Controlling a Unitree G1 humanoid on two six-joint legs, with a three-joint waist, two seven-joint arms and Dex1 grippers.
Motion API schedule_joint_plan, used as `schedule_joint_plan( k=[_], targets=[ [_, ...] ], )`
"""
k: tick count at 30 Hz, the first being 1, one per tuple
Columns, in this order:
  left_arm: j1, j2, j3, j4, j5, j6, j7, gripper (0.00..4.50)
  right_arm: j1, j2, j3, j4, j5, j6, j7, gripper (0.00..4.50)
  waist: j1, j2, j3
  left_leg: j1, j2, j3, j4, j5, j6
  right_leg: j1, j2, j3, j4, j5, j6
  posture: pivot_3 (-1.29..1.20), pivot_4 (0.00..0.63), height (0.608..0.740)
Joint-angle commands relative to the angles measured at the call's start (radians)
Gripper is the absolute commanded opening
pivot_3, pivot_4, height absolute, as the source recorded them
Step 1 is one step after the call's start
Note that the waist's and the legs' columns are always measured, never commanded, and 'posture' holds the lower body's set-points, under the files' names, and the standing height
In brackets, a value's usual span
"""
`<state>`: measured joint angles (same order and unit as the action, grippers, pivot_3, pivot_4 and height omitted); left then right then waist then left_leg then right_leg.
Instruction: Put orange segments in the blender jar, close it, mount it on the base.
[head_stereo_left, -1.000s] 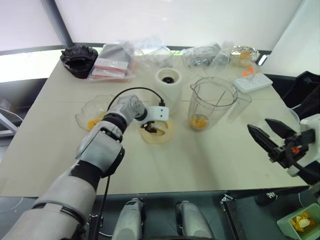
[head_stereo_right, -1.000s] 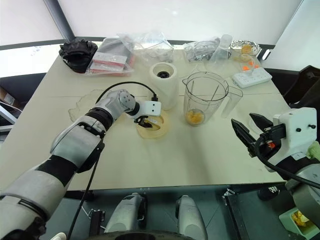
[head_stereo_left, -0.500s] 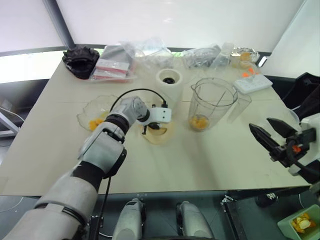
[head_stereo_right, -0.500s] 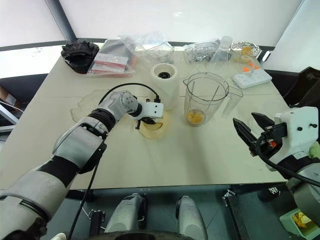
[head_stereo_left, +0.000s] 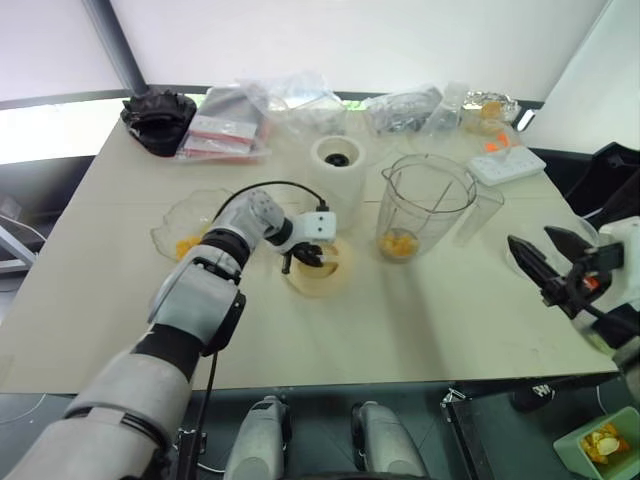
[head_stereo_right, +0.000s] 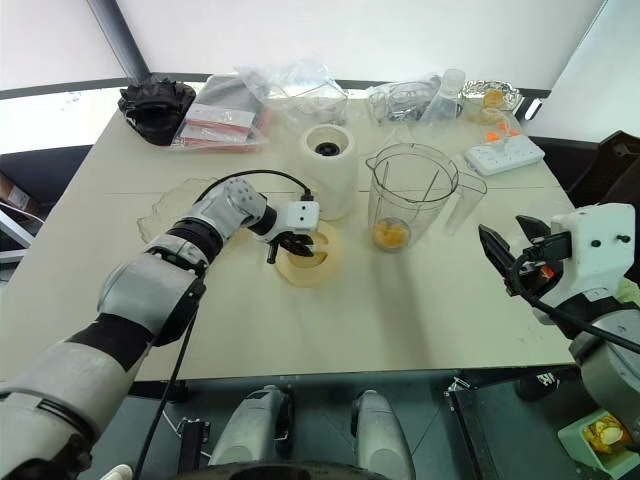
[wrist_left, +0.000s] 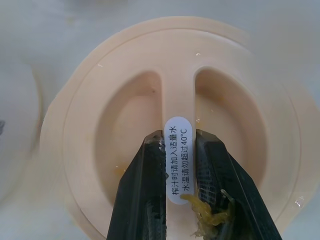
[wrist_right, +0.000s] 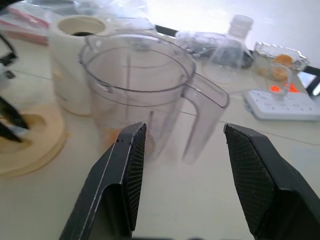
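Blender jar (head_stereo_left: 424, 205) stands uncovered on beige table (head_stereo_left: 420, 320)

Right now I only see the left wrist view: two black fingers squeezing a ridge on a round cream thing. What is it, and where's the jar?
Observer: It's the flat lid, lying on the table in front of the base. The left end effector is shut on its centre ridge.
Operator: And the jar?
Observer: The blender jar stands upright to the lid's right, uncovered, beside the base.
Operator: Is fruit inside?
Observer: Yes, orange segments lie at its bottom.
Operator: What about the other arm?
Observer: The right end effector is open, above the table's right side, facing the jar.
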<state>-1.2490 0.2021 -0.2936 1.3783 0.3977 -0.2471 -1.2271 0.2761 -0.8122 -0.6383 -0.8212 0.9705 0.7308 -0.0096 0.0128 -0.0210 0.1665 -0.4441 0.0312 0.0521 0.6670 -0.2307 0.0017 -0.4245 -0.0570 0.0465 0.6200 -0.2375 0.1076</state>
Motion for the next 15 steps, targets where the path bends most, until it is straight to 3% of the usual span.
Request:
schedule_joint_plan(
  k=[1, 4, 7, 9, 15],
  targets=[
    [-0.018, 0.024, 0.057, -0.034, -0.068, -0.012, -0.081, 0.47, -0.042, 0.060, 0.045, 0.053, -0.100, -0.060, 0.003, 2.56, 0.000, 0.000, 0.000, 0.000, 0.000, 0.000, 0.000, 0.000, 0.000, 0.000, 0.000, 0.000, 0.000, 0.000, 0.000, 0.00, 0.150, 0.740],
    [-0.022, 0.048, 0.101, -0.055, -0.121, -0.016, -0.148, 0.47, -0.106, 0.145, 0.126, 0.176, -0.180, -0.118, 0.022, 2.56, -0.001, 0.000, 0.000, 0.001, 0.000, 0.000, 0.000, 0.000, 0.000, 0.000, 0.001, 0.000, 0.001, 0.000, 0.000, 0.00, 0.150, 0.740],
    [-0.023, 0.070, 0.144, -0.084, -0.175, -0.016, -0.202, 0.41, -0.165, 0.204, 0.204, 0.286, -0.271, -0.171, 0.053, 3.45, -0.001, 0.000, 0.000, 0.001, 0.000, 0.000, 0.000, 0.000, 0.000, 0.000, 0.001, 0.001, 0.002, 0.000, 0.000, 0.00, 0.150, 0.740],
    [-0.018, 0.090, 0.159, -0.105, -0.197, -0.017, -0.227, 0.41, -0.206, 0.223, 0.248, 0.341, -0.346, -0.200, 0.053, 4.46, -0.003, 0.000, 0.000, 0.001, 0.000, 0.000, 0.000, 0.000, 0.000, -0.001, 0.001, 0.001, 0.003, 0.000, 0.000, 0.00, 0.150, 0.740],
    [-0.012, 0.145, 0.181, -0.158, -0.244, -0.012, -0.247, 0.41, -0.290, 0.286, 0.313, 0.454, -0.476, -0.277, 0.066, 4.49, -0.004, 0.000, 0.000, 0.002, 0.000, 0.000, 0.000, 0.000, 0.000, -0.003, 0.002, 0.001, 0.009, 0.000, 0.001, 0.00, 0.150, 0.740]
  ],
)
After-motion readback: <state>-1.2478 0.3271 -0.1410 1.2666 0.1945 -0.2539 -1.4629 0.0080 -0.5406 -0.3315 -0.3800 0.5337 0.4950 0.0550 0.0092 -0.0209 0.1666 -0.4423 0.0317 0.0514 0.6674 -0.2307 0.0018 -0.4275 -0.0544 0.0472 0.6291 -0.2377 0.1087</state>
